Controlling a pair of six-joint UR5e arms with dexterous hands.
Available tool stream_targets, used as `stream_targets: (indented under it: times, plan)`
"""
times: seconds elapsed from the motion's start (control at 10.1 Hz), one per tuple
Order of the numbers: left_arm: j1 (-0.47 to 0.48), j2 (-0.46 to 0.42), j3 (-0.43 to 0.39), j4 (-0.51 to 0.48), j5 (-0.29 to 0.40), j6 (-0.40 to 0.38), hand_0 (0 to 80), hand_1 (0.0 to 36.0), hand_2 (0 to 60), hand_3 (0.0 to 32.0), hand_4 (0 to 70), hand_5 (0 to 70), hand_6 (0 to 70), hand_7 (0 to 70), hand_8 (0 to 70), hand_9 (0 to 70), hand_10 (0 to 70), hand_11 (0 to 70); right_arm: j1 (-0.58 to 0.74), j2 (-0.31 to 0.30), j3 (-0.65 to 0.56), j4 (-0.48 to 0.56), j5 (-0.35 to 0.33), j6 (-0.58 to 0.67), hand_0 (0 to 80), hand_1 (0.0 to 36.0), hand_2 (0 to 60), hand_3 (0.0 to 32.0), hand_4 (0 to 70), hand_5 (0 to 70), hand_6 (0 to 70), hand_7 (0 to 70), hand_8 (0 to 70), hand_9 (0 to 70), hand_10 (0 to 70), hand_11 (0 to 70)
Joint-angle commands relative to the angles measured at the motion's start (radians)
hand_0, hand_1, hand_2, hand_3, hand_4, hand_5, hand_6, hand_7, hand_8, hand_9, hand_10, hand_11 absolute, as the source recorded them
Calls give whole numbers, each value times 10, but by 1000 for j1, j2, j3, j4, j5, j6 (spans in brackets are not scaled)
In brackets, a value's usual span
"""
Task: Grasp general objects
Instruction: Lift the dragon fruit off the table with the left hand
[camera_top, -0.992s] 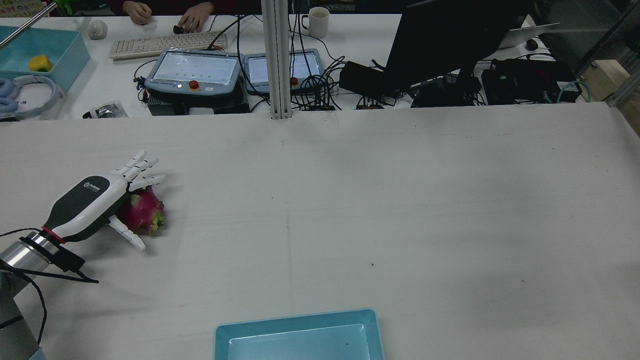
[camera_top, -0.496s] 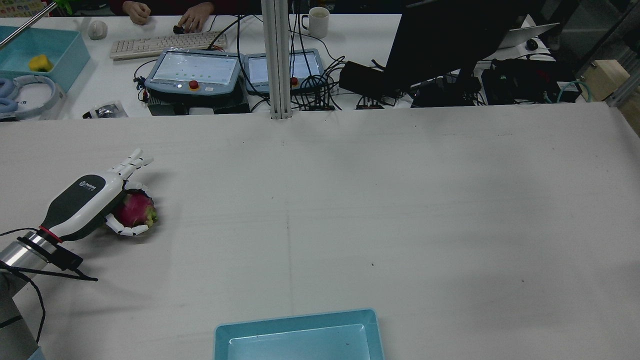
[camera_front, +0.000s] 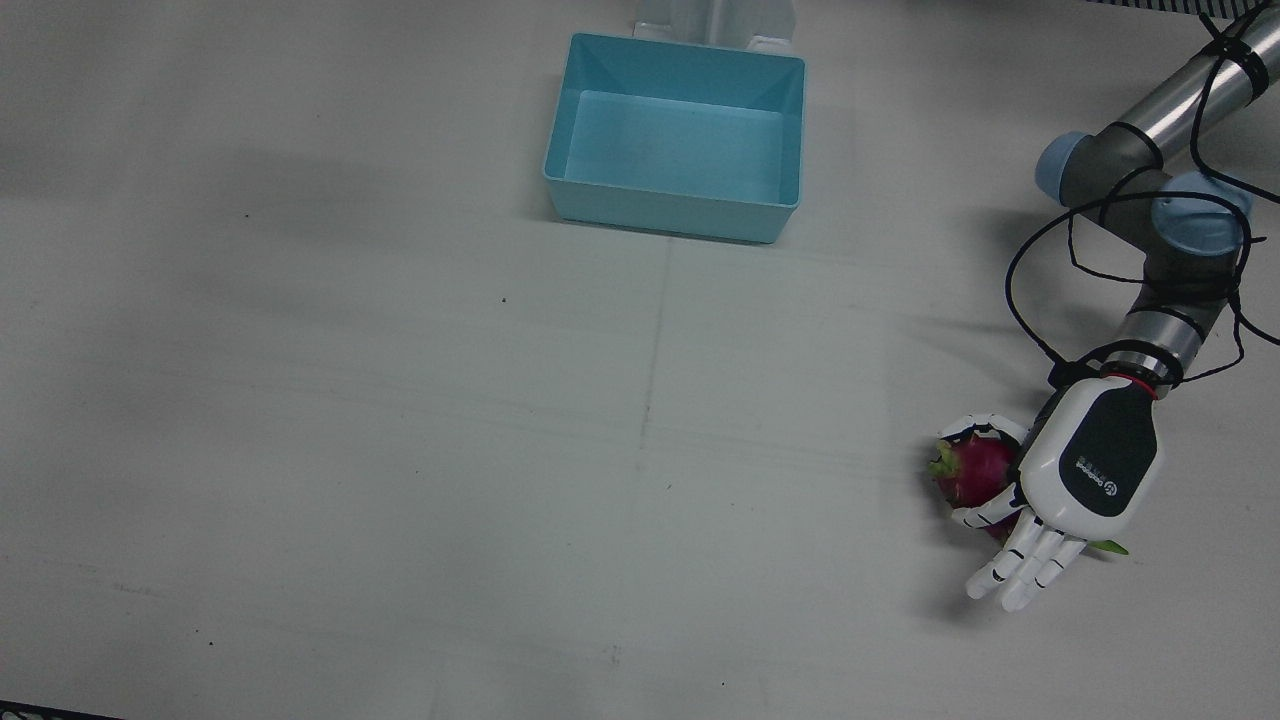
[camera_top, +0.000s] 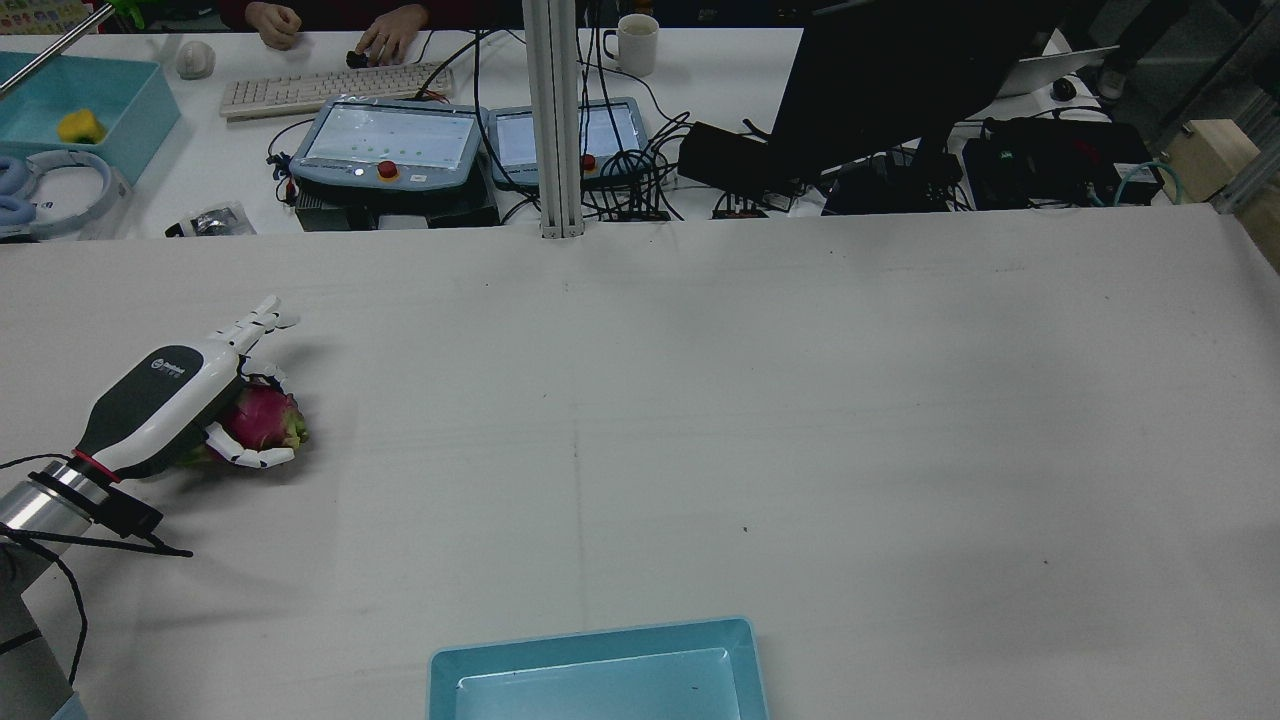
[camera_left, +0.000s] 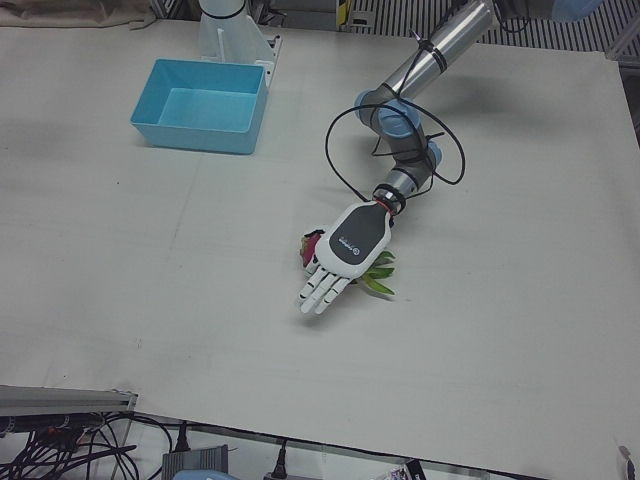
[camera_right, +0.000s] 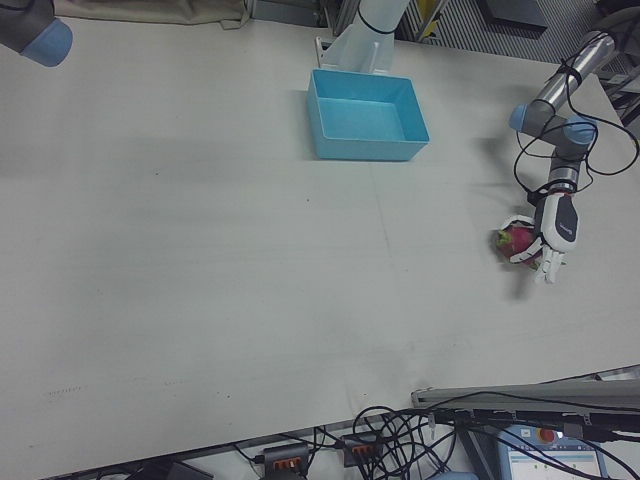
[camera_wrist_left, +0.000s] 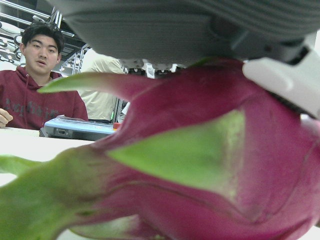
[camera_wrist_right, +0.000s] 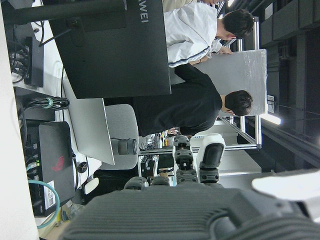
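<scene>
A magenta dragon fruit (camera_front: 975, 470) with green scales lies far out on my left side of the white table. My left hand (camera_front: 1090, 470) lies over it, with the thumb and one finger curled around the fruit while the other fingers (camera_front: 1030, 570) stick out straight. The rear view shows the same hand (camera_top: 165, 400) and dragon fruit (camera_top: 262, 420) at far left. The fruit (camera_wrist_left: 200, 165) fills the left hand view, pressed under the palm. My right hand (camera_wrist_right: 190, 200) shows only in its own view, fingers apart, holding nothing, facing away from the table.
A light blue bin (camera_front: 670, 215) stands at the table's middle, near the robot's side, with nothing in it. Beyond the far edge a second table carries teach pendants (camera_top: 390, 145), a keyboard, a monitor and cables. A person's hands (camera_top: 385, 35) rest there.
The left hand's thumb and one finger closed around the dragon fruit, which was loose under an open hand a second ago. Hand and fruit shifted slightly toward the left and far side.
</scene>
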Motion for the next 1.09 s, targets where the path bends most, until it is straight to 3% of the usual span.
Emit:
stream_targets:
  times: [0.0,0.3,0.5,0.6,0.79,0.99]
  plan:
    - [-36,14,-107,-10,-1,-5,448,8,25,0,565,335,137,428,238,205,274,389,1,0,2,0,-1,0,0,0,0,0,0,0,0,0,0,0,0,0]
    - [-62,64,-200,-16,-2,-37,502,0,0,0,609,377,155,477,259,240,281,396,1,0,2,0,0,-2,0,0,0,0,0,0,0,0,0,0,0,0]
    - [-97,110,-278,-4,-24,-117,531,0,0,0,674,446,196,549,326,336,316,441,1,0,2,0,0,-2,0,0,0,0,0,0,0,0,0,0,0,0]
    - [-117,118,-321,30,-24,-158,560,0,0,0,700,524,239,588,387,414,345,477,1,0,2,0,0,-2,0,0,0,0,0,0,0,0,0,0,0,0]
    - [-166,115,-363,87,-22,-319,586,0,0,0,700,599,293,612,428,459,394,540,1,0,3,0,0,-2,0,0,0,0,0,0,0,0,0,0,0,0]
    - [-183,118,-441,166,-11,-407,588,0,0,0,700,648,333,623,447,478,426,584,1,0,3,0,0,-2,0,0,0,0,0,0,0,0,0,0,0,0]
